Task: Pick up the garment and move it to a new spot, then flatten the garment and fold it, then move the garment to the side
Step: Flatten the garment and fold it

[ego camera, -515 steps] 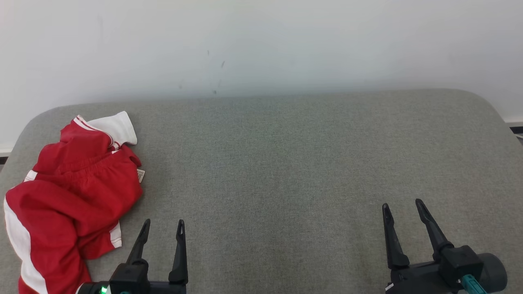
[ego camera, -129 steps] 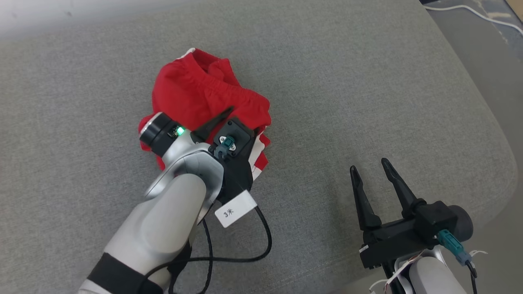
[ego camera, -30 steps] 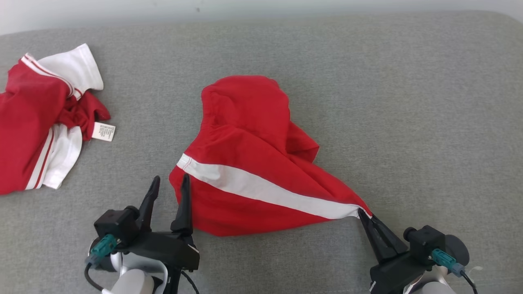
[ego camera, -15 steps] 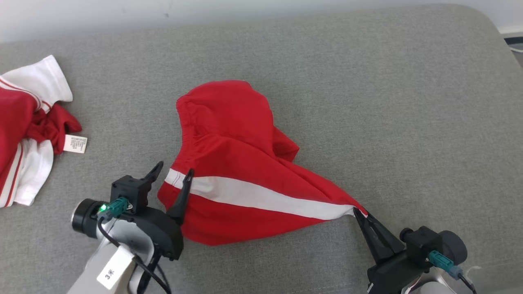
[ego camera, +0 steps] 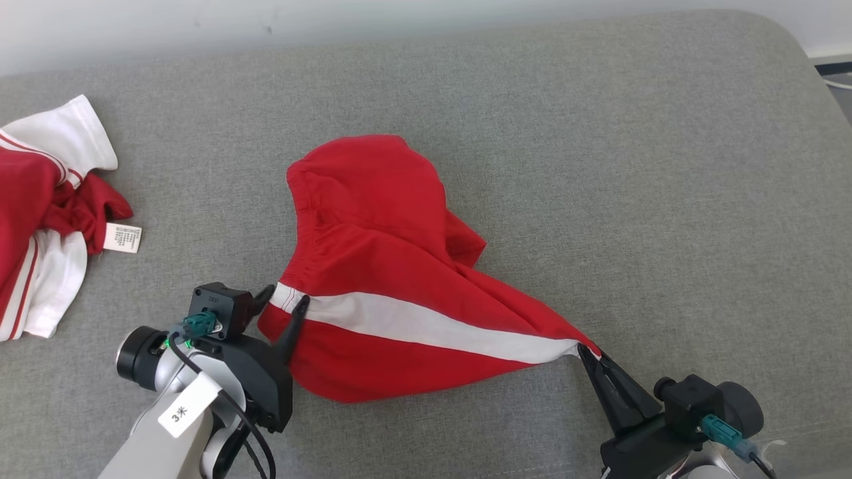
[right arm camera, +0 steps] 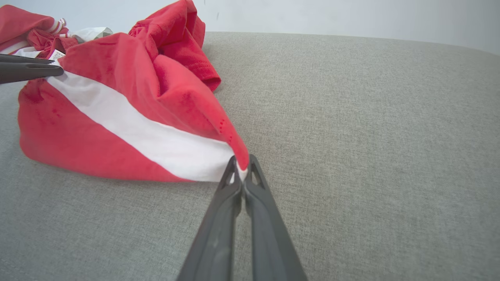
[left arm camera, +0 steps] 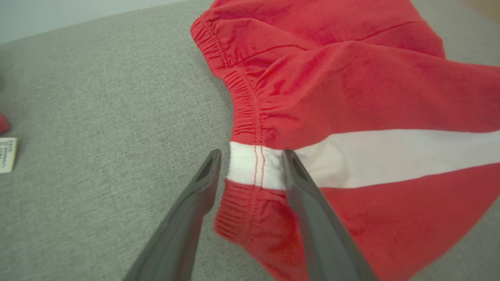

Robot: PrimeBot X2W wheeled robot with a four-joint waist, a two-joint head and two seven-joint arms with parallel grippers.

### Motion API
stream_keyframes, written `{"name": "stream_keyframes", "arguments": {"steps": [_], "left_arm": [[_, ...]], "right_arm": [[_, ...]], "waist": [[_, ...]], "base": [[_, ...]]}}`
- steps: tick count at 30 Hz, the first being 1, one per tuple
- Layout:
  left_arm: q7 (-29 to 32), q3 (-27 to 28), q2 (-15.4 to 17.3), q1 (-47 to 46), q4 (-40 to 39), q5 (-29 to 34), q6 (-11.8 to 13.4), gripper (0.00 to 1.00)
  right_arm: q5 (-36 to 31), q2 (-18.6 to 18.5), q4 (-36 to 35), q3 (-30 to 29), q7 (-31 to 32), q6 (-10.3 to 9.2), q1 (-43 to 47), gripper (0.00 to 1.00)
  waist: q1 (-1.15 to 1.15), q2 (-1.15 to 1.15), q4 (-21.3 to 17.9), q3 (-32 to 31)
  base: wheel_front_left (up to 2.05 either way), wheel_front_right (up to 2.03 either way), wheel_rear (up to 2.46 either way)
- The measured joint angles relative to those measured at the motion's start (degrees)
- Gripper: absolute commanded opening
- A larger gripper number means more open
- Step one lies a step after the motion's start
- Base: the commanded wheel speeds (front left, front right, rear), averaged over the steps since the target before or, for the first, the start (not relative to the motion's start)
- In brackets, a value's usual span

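The garment (ego camera: 379,266) is a pair of red shorts with a white side stripe, lying rumpled in the middle of the grey cushion. My right gripper (ego camera: 588,354) is shut on the garment's stretched corner at the stripe's end; the right wrist view shows that corner of the garment (right arm camera: 129,125) pinched between the right gripper's (right arm camera: 242,164) tips. My left gripper (ego camera: 285,299) is open, and its fingers straddle the elastic waistband where the stripe begins; the left wrist view shows the garment (left arm camera: 351,109) with the waistband edge lying between the left gripper's (left arm camera: 252,156) fingers.
A second red and white piece of clothing (ego camera: 40,213) with a white label lies bunched at the cushion's left edge. The grey cushion (ego camera: 599,166) stretches bare to the right and back. Floor with a cable shows past its right edge.
My left gripper has dropped and moved in over the waistband's stripe end. The right gripper keeps its hold on the corner, and the head camera has shifted slightly.
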Motion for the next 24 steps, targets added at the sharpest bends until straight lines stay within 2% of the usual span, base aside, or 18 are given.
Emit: {"name": "stream_keyframes", "arguments": {"steps": [4, 5, 16, 20, 24], "left_arm": [[1.42, -0.20, -0.07, 0.00, -0.23, -0.59, -0.48, 0.04], [1.85, -0.21, -0.09, 0.00, -0.26, -0.85, -0.49, 0.00], [3.47, 0.70, -0.09, 0.01, -2.00, -3.16, -0.92, 0.00], [1.25, 3.82, -0.44, 0.23, -4.74, -5.28, -0.83, 0.00], [-2.12, 8.35, -1.92, 2.62, -9.81, -11.58, -0.94, 0.00]], "right_arm": [[-0.02, 0.00, -0.12, 0.02, 0.00, 0.01, 0.07, 0.00], [-0.03, 0.00, -0.15, 0.04, 0.00, 0.01, 0.09, 0.00], [-0.36, 0.02, -1.01, -0.21, 0.00, 0.02, 0.27, 0.00], [-0.14, 0.02, -2.08, -1.65, 0.00, 0.01, 0.53, 0.00], [1.00, -0.74, -5.53, -5.03, -0.01, -0.03, 0.25, 0.00]], "waist": [[0.00, 0.00, 0.18, -0.27], [0.00, 0.00, 0.22, -0.34], [0.00, 0.00, 0.13, -0.62], [0.00, 0.00, 0.06, -0.80], [0.00, 0.00, -0.23, -1.35]], "base": [[0.00, 0.00, 0.00], [0.00, 0.00, 0.00], [0.00, 0.00, 0.00], [0.00, 0.00, 0.00], [0.00, 0.00, 0.00]]}}
